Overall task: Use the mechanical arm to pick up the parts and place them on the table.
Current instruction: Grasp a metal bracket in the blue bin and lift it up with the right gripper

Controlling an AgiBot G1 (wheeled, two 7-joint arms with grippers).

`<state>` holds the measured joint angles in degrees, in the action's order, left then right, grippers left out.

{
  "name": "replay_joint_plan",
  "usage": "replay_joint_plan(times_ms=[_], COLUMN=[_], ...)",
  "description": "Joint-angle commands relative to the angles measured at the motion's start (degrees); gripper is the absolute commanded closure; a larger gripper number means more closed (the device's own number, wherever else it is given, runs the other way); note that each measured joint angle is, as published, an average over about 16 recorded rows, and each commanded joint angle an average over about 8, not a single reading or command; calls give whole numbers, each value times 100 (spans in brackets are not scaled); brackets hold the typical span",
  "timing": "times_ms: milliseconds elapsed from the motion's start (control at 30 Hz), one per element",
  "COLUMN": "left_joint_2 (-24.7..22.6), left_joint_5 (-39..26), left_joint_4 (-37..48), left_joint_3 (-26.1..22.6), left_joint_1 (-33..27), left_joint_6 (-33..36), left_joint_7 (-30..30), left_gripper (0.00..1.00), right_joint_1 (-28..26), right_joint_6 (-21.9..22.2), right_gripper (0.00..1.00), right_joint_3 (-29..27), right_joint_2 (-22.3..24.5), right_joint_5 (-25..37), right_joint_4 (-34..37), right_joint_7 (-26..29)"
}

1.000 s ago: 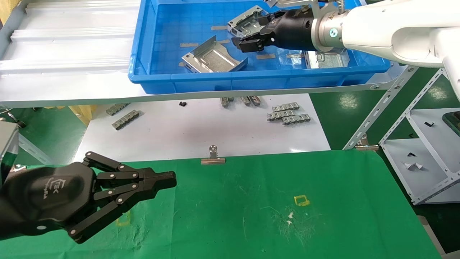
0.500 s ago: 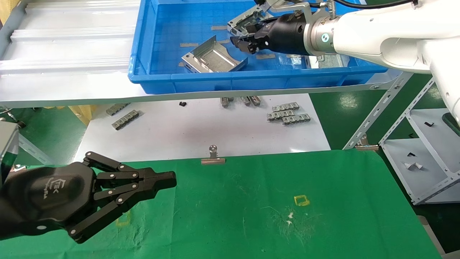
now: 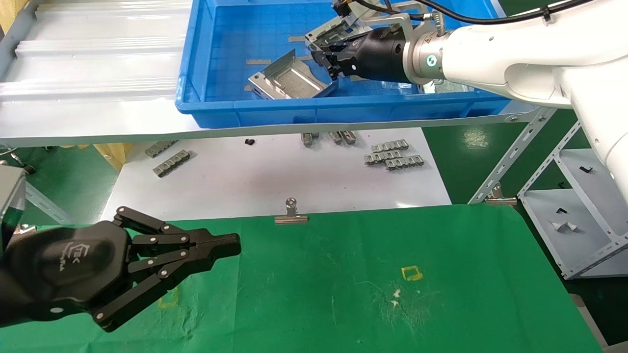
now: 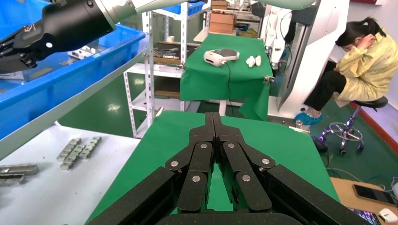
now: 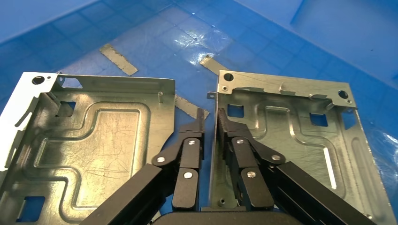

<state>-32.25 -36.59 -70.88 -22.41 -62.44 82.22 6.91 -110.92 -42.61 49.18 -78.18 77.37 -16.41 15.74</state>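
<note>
Where the green-clothed table (image 3: 441,314) fills the near ground, the left gripper (image 3: 234,243) hangs high over its left part, fingers pressed together with tips touching, idle; the left wrist view confirms the closed fingers (image 4: 212,123) above the cloth (image 4: 281,140).

Item: yellow square outline (image 3: 411,273), on the cloth well to the right of the left gripper, with white scuffs (image 3: 395,299) just nearer.

Item: binder clip (image 3: 291,214), on the cloth's far edge, beyond and right of the left gripper.

Item: white board (image 3: 274,181), beyond the clip, carrying grey ridged clip strips (image 3: 393,155) at its right and two more (image 3: 170,163) at its left.

Item: grey ribbed metal shelf (image 3: 88,63), far left, bearing the blue tray (image 3: 245,108).

Item: first stamped sheet-metal part (image 3: 289,81), lying in the tray just to the left of and nearer than the right gripper; in the right wrist view this plate (image 5: 89,150) lies beside the fingers, apart from them.

Item: right gripper (image 3: 327,55), reaching into the tray from the right, its fingers (image 5: 199,119) narrowly parted around the upturned side wall of a second part (image 5: 291,140), one finger on each face of that wall; firm pinching cannot be told.

Item: tan tape strips (image 5: 117,58), on the tray floor beyond the gripper tips.

Item: third part (image 3: 446,87), largely hidden behind the right arm.
</note>
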Motion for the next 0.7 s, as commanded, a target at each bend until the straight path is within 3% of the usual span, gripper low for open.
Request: replay_joint_plan(times_ms=[33,100,367,533,700], left_joint_2=[0,0,0,0,0], left_joint_5=[0,0,0,0,0], left_joint_4=[0,0,0,0,0], left_joint_3=[0,0,0,0,0], left_joint_1=[0,0,0,0,0], left_joint_6=[0,0,0,0,0], left_joint_7=[0,0,0,0,0], left_gripper=[100,97,0,0,0], right_joint_1=[-18,-46,-206,-478,-766], right_joint_6=[5,53,338,-57,-1174], right_gripper=[100,100,100,100,100], right_joint_3=[76,119,241,229,189], right_joint_2=[4,8,50,203,615], right_joint_5=[-51,-111,-303,-451,-602], right_joint_4=[-23,-28,-73,-8,-25], right_joint_7=[36,9,-234,-458,-892])
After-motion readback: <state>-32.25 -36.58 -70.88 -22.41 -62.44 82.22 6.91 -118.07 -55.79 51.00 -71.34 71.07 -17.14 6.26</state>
